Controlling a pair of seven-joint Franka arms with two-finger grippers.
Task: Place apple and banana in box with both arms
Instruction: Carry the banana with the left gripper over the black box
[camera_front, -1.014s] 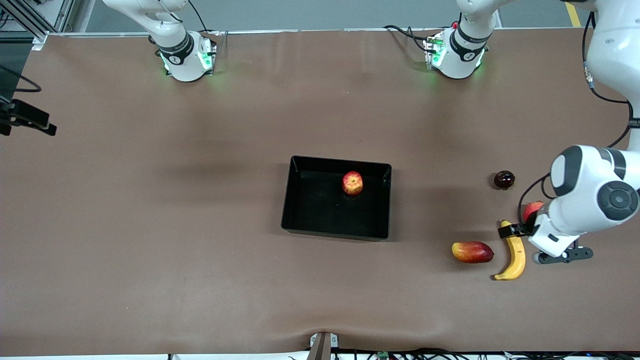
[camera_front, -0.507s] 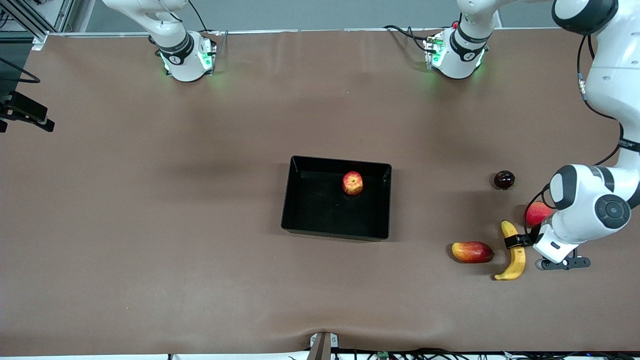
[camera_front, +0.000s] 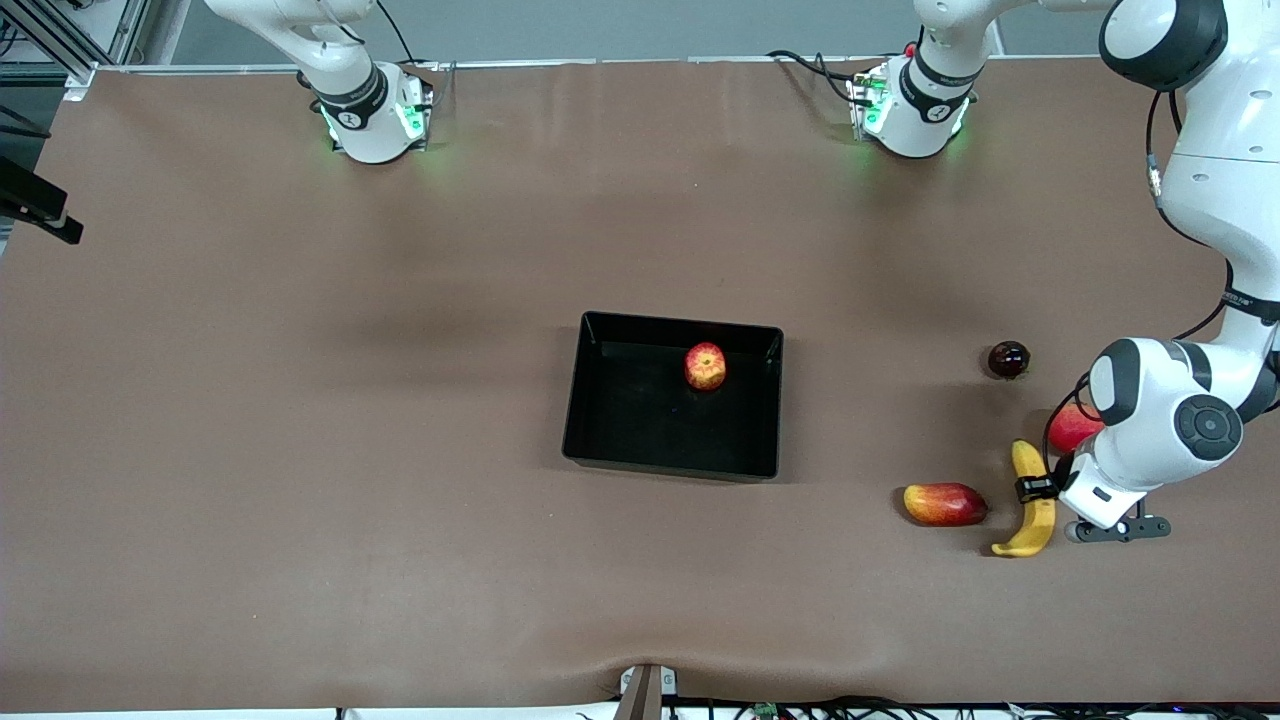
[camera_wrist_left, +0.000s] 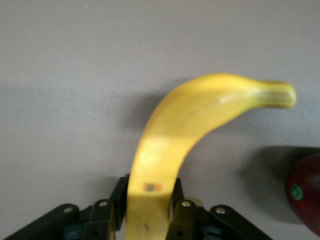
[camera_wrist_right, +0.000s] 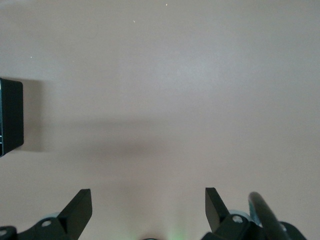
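The apple (camera_front: 705, 366) lies in the black box (camera_front: 640, 415) at mid-table, near the wall closest to the arm bases. The yellow banana (camera_front: 1038, 524) lies on the table at the left arm's end. My left gripper (camera_front: 1035, 490) is down on it, with one finger pressed against each side of its middle. In the left wrist view the banana (camera_wrist_left: 200, 110) runs out from between the jaws of the left gripper (camera_wrist_left: 150, 182). My right gripper (camera_wrist_right: 146, 192) is open and empty above bare table, with a corner of the box (camera_wrist_right: 10, 115) at the view's edge.
A red-yellow mango-like fruit (camera_front: 944, 503) lies beside the banana, toward the box. A round red fruit (camera_front: 1072, 428) sits close beside the left gripper and is out of the left wrist view (camera_wrist_left: 305, 192). A small dark fruit (camera_front: 1008, 359) lies farther from the front camera.
My left gripper came down onto the banana and now grips its middle. The banana shifted slightly. The apple and box stayed put.
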